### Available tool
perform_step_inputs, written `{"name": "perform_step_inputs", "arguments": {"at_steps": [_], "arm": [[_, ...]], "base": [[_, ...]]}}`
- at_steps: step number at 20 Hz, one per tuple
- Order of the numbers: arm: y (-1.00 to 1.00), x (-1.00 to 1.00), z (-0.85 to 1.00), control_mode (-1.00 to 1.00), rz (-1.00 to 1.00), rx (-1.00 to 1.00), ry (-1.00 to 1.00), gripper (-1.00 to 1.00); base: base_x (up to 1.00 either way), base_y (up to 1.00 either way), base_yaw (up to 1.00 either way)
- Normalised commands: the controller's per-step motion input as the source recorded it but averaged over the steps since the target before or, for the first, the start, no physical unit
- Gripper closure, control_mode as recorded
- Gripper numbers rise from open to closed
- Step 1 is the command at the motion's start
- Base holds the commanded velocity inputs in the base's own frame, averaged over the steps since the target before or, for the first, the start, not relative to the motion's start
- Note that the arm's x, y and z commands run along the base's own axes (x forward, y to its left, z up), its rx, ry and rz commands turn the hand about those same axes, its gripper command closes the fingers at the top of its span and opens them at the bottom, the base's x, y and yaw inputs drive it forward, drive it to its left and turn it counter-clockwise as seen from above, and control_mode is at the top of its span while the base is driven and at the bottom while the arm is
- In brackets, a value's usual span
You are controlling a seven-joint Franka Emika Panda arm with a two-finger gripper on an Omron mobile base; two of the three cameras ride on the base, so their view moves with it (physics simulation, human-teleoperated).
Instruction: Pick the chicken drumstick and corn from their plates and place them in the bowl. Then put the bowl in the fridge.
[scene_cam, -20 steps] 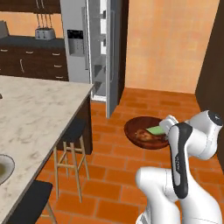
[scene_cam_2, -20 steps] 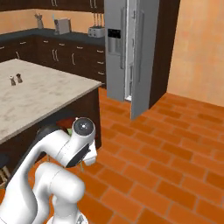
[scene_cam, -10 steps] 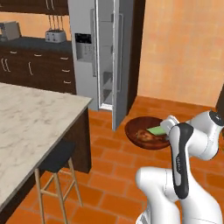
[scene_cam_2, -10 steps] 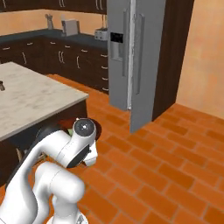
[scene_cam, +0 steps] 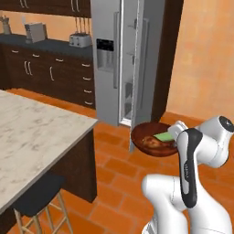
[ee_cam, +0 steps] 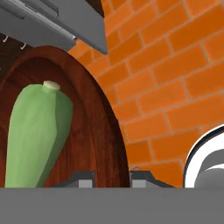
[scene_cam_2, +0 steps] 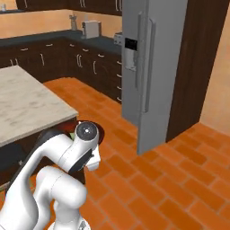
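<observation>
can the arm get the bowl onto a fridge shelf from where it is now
Probably not yet. The gripper is shut on the bowl, and the fridge door stands ajar, showing shelves, but brick floor lies between; the base likely needs to drive closer.

The bowl (scene_cam: 153, 138) hangs above the floor (scene_cam: 119, 169) just before the fridge (scene_cam: 123, 64), with the corn (scene_cam: 164, 136) and drumstick (scene_cam: 151, 142) lying in it, the table (scene_cam: 32, 137) to its left.
</observation>
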Motion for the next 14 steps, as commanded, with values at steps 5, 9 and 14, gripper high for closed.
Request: {"name": "perform_step_inputs", "arguments": {"at_steps": [5,9,14], "arm": [[0.00,0.00,0.00,1.00,0.00,0.00,0.00,1.00],[0.00,0.00,0.00,1.00,0.00,0.00,0.00,1.00],[0.00,0.00,0.00,1.00,0.00,0.00,0.00,1.00]], "base": [[1.00,-0.62,0.42],[1.00,-0.55,0.49],[1.00,-0.58,0.52]]}}
